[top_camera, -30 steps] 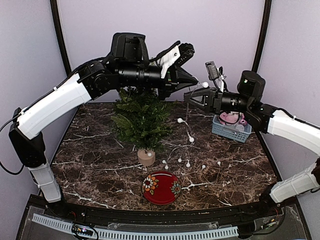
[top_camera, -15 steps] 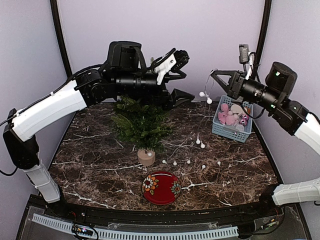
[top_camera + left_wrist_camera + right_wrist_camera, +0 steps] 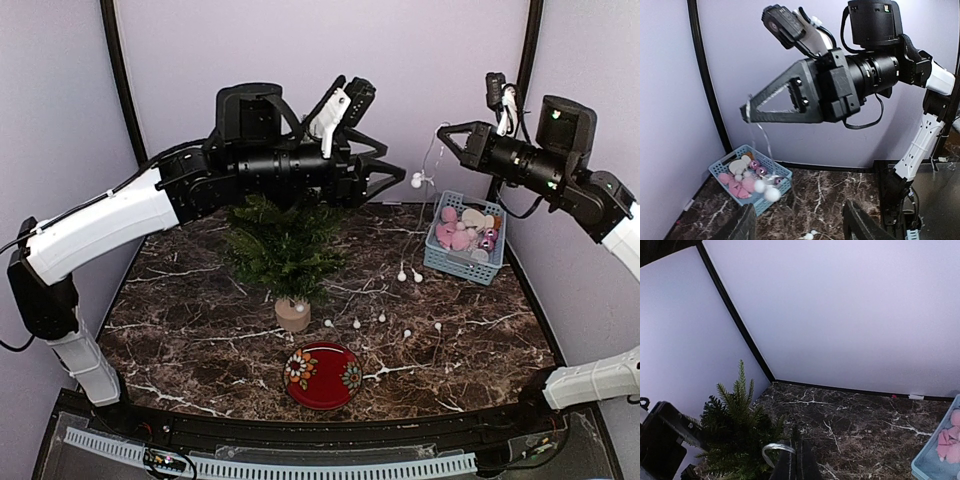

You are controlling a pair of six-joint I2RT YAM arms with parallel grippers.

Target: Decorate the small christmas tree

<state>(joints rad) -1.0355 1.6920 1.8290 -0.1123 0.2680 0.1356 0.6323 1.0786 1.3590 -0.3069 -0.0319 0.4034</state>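
Observation:
The small christmas tree (image 3: 283,245) stands on its wood stump (image 3: 292,315) left of the table's middle. It also shows at the lower left of the right wrist view as the tree (image 3: 735,422). My right gripper (image 3: 443,133) is raised high near the back right, shut on the clear wire of a string of white bulbs (image 3: 418,181). The string hangs down and trails over the table. Its wire (image 3: 771,447) loops out beside the shut right gripper (image 3: 797,466). My left gripper (image 3: 392,183) hovers above the tree, facing the right one. The left gripper (image 3: 800,227) is open and holds nothing.
A blue basket (image 3: 478,268) with pink and white ornaments sits at the back right, also seen as the basket (image 3: 771,169). A red flowered plate (image 3: 323,375) lies in front of the stump. Loose bulbs (image 3: 355,323) of the string lie between the plate and the basket.
The left gripper opened and let the string go. The right gripper shut on the string, then rose up and to the right, drawing the string toward the basket.

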